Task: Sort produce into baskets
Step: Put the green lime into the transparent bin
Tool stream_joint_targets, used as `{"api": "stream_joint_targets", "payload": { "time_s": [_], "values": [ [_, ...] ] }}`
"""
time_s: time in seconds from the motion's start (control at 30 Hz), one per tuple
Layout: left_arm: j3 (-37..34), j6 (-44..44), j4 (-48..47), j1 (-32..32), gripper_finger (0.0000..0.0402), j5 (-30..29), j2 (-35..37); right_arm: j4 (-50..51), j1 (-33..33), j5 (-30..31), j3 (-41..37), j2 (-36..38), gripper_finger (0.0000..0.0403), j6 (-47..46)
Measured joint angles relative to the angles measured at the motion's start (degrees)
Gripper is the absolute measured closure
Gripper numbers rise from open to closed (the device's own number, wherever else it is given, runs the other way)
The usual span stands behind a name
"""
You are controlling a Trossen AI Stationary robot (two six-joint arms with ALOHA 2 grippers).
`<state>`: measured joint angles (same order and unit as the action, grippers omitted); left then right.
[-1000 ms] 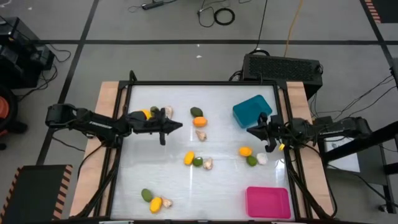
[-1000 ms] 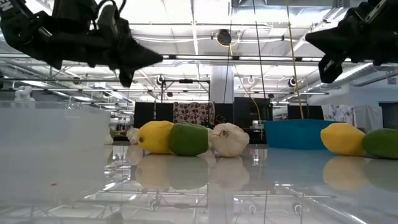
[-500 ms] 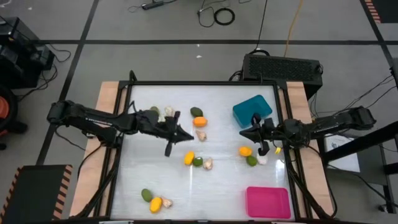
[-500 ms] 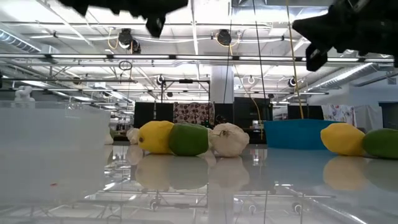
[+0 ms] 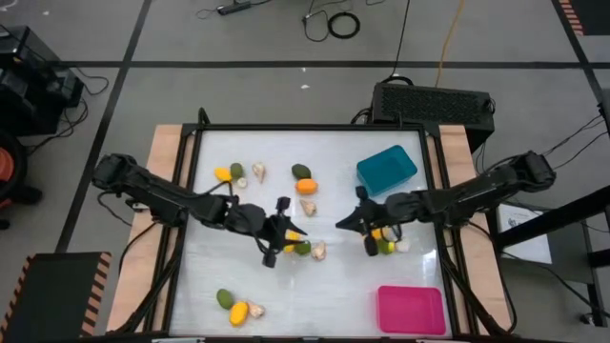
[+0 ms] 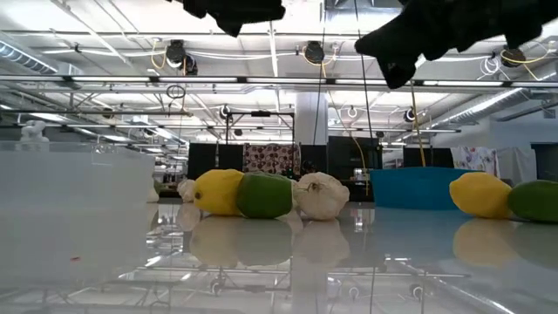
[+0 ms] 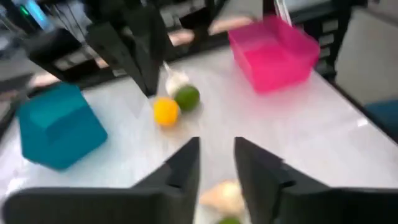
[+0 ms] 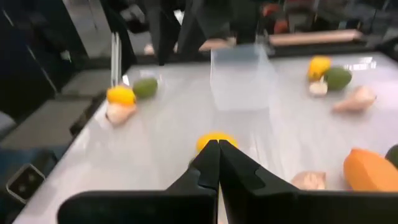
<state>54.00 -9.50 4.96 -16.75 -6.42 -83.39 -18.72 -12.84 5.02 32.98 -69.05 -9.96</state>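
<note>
In the high view, a green, yellow and pale trio [image 5: 236, 306] lay at the lower left of the white desk [image 5: 334, 276], and another small cluster [image 5: 238, 172] sat at the upper left. The left gripper [image 5: 283, 233] hung over the middle of the frame, high above a yellow, green and garlic-like group [image 5: 305, 249]; its wrist view showed the fingers [image 7: 186, 165] slightly parted and holding nothing. To do this step well, it would likely need to open wider, pick one piece of the group and come down square on it without nudging its neighbours.

Right of centre, the right gripper [image 5: 355, 221] pointed toward the middle, its fingers pressed together and empty, with a yellow piece [image 8: 214, 139] lying just beyond them. A yellow, green and pale cluster [image 5: 386, 240] lay beside that arm. The teal basket [image 5: 386, 170] stood tilted at the upper right, the pink basket [image 5: 411, 310] at the lower right; a clear basket [image 8: 239, 78] showed in the right wrist view.

The desk was glossy and reflective. Around it were grey floor, loose cables and a black box [image 5: 434, 103].
</note>
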Motion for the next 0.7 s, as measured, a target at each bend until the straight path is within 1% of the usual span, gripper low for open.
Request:
{"api": "stream_joint_targets", "payload": {
  "time_s": [0.1,0.17,0.23,0.3,0.43,0.53,0.67,0.7],
  "values": [
    [4.17,0.99,-5.04,-0.38,0.0225,-0.08,-3.7,5.9,-0.34,-0.02,3.34,-2.02,0.0403,-1.75],
    [6.9,3.36,-9.36,-0.27,0.0192,-0.06,-6.71,8.48,-0.64,-0.02,4.82,-2.71,0.0403,-3.06],
    [10.16,6.1,-12.81,-0.2,0.0166,-0.1,-10.07,10.32,-1.03,0.0,5.03,-2.72,0.0403,-3.55],
    [12.68,7.77,-16.61,-0.22,0.0148,-0.13,-13.09,11.0,-1.33,0.94,5.07,-2.74,0.0403,-3.58],
    [16.13,9.36,-20.9,-0.18,0.0131,0.45,-18.67,12.49,-1.53,5.5,5.06,-2.74,0.0403,-4.22],
    [18.3,10.67,-23.23,1.05,0.013,2.03,-19.66,13.93,-1.5,5.74,5.06,-2.74,0.0403,-5.82],
    [18.59,10.73,-25.52,3.14,0.013,2.19,-20.03,14.83,-1.55,5.66,5.06,-2.74,0.0403,-7.32],
    [18.48,10.88,-26.1,3.61,0.013,3.22,-20.4,14.82,-1.53,5.66,5.06,-2.83,0.0403,-7.39]
  ]
}}
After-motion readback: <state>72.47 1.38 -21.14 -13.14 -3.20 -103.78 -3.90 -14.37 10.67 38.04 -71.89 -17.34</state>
